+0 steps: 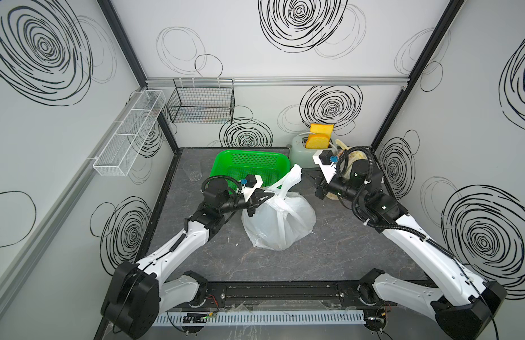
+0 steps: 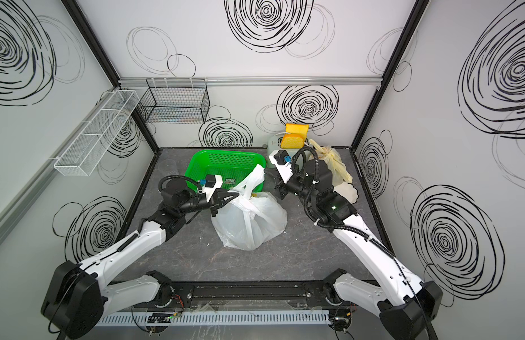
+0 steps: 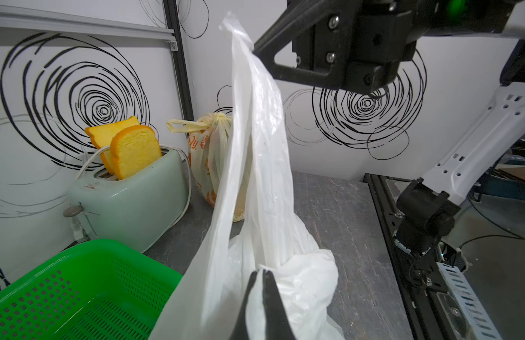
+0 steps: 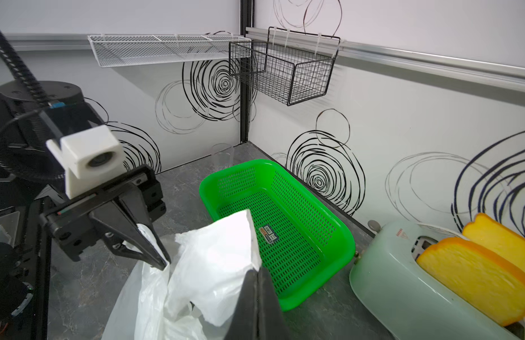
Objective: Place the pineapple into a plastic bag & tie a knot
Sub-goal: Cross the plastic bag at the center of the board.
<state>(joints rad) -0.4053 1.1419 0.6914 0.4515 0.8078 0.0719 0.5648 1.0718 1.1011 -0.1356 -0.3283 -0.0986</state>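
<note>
At centre of the dark marbled table [image 1: 329,250], between two arms: one white plastic bag [image 1: 278,226], bulging, resting on the surface just in front of one green basket [image 1: 223,164]. Cannot make out the pineapple through the cloudy film. Clamped at two places, once by each arm. Low, at the gathered neck of the bag: left gripper [image 1: 269,197], fingers pressed together on a fold of plastic, shown plainly from the right wrist. Higher and toward the back: right gripper [image 1: 304,174], fingers likewise shut tight, pinching the upper end of one handle strip, drawn up taut and slanting away from the neck. From the left wrist, seen as one long white band rising to that black tip.

Back right corner: one pale green toaster [image 1: 298,150], two yellow bread slices [image 1: 317,141] upright in its slots; just beside it, one yellowish bag [image 3: 214,147], tied at the top. Back left, near the basket: one clear glass [image 1: 193,170], upright. Hung on the walls: two wire baskets, one white mesh basket [image 1: 128,135] with three compartments, one black wire basket [image 1: 200,103]
</note>
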